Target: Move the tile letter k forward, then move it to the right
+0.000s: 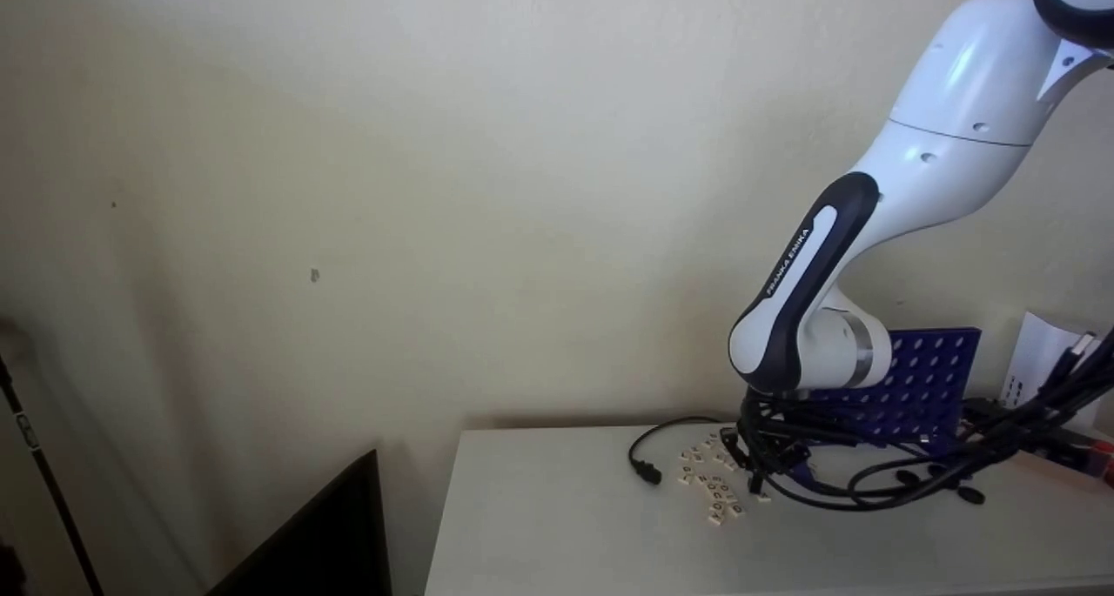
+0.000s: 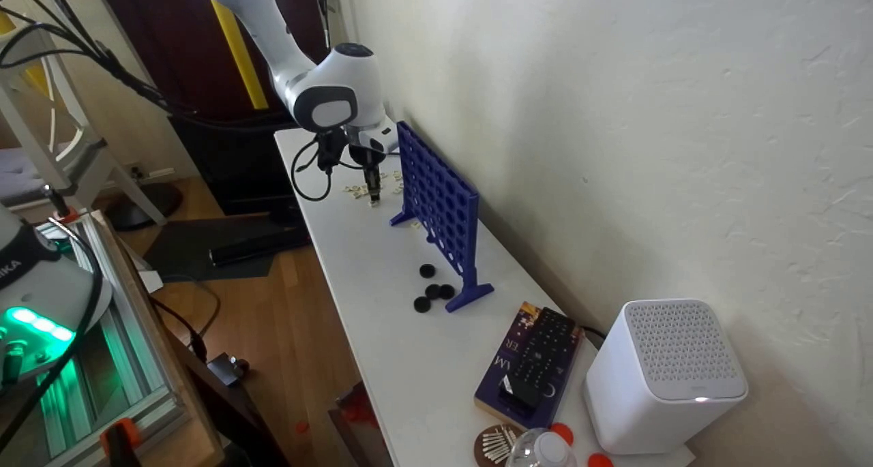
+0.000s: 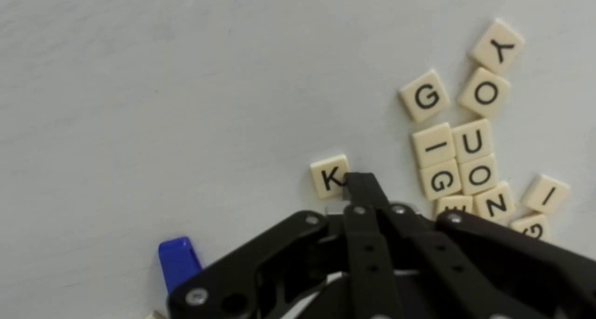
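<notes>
Tile K [image 3: 329, 176] lies face up just beside the closed tool [image 3: 366, 187].

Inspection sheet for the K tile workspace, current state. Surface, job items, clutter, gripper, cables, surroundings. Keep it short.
Surface: white table; spills: nothing seen.
Job's things: K tile flat, letter up, apart from the other letter tiles clustered to its right in the wrist view.
Clutter: upright blue grid frame, black discs near its foot, white perforated box at the table's end.
Gripper: shut, tip beside the K tile; contact cannot be told.
Cables: black bundle looping at the arm; black plug lying near the tiles.
Surroundings: wall alongside; green-lit robot at a neighbouring bench; people: nothing seen.
</notes>
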`<state>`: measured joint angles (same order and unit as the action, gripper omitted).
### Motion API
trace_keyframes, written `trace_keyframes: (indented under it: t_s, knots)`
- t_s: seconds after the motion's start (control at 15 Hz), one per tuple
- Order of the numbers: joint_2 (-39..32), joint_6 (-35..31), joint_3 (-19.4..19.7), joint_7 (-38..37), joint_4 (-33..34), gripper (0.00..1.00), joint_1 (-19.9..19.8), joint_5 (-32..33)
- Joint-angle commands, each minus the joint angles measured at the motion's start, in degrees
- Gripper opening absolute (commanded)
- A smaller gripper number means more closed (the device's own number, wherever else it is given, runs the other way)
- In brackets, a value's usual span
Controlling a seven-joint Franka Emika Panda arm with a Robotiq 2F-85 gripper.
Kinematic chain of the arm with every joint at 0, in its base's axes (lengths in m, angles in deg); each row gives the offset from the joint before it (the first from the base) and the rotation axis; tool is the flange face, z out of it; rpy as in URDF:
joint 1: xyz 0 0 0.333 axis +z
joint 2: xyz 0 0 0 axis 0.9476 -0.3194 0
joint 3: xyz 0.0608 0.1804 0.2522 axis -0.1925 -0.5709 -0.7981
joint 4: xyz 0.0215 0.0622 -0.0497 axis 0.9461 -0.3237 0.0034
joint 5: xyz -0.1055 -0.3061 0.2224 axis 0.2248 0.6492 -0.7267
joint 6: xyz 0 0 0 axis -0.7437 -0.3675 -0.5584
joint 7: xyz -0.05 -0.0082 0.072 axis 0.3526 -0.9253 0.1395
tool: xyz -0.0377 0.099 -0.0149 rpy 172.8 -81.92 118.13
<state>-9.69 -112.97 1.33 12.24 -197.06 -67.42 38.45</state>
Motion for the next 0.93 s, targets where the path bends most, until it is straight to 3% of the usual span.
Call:
trace_keyframes:
  t_s: [0.0,0.4,0.47,0.6,0.87]
  knots:
    - [-1.71,0.1,-1.79,6.77,-4.26,0.0,-1.4,2.41]
    - [1.81,-0.84,-1.45,13.56,-11.54,0.0,-1.44,5.42]
    - [3.47,-0.84,-2.13,13.53,-12.97,0.26,-1.87,4.82]
    - [8.91,-2.19,-2.97,11.9,-16.62,0.33,-1.06,3.52]
    - [11.76,-8.28,-1.06,7.93,-19.49,0.62,3.67,4.13]
